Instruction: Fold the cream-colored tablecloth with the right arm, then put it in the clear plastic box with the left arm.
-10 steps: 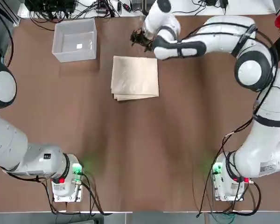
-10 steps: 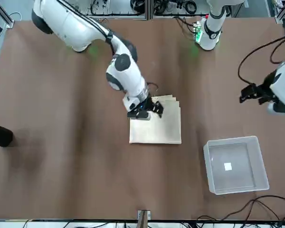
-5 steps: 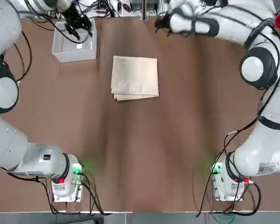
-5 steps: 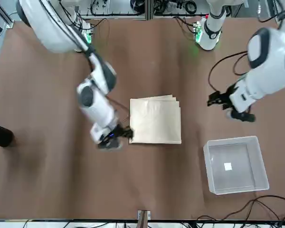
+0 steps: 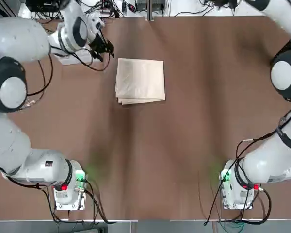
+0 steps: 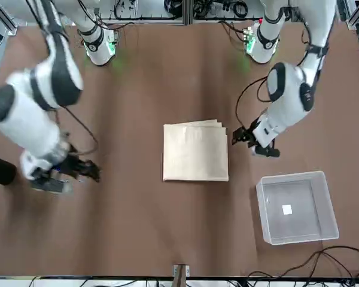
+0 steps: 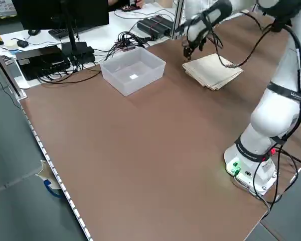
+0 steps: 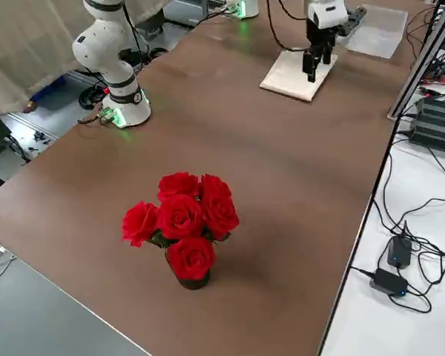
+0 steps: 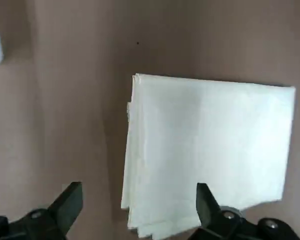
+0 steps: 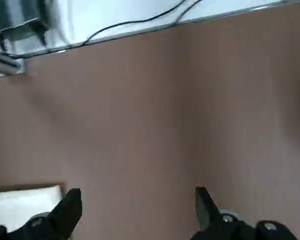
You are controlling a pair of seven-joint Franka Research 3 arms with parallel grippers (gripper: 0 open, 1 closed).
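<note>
"What was the cloth like?"

"The cream-colored tablecloth (image 5: pixel 140 80) was soft, matte fabric, folded into a flat, near-square stack, with lower layers peeping out along one side. It lay on the smooth brown table (image 5: pixel 150 160). The clear plastic box (image 6: pixel 297 208) was hard, translucent and rectangular, with upright walls and a small white patch on its bottom."

"And the jaws?"

"The left gripper (image 9: pixel 140 200) hovered over the table near the cloth, its fingers spread with nothing between them. From its wrist, the cloth showed beyond the fingertips, one corner running behind one finger. The right gripper (image 10: pixel 139 202) was released too, empty and well apart from the cloth, out over the table on the robot's right."

"Any room around it?"

"Bare table surrounded the cloth's edges. The box stood apart from it, toward the robot's left and the table's far edge, with a strip of tabletop between."
</note>
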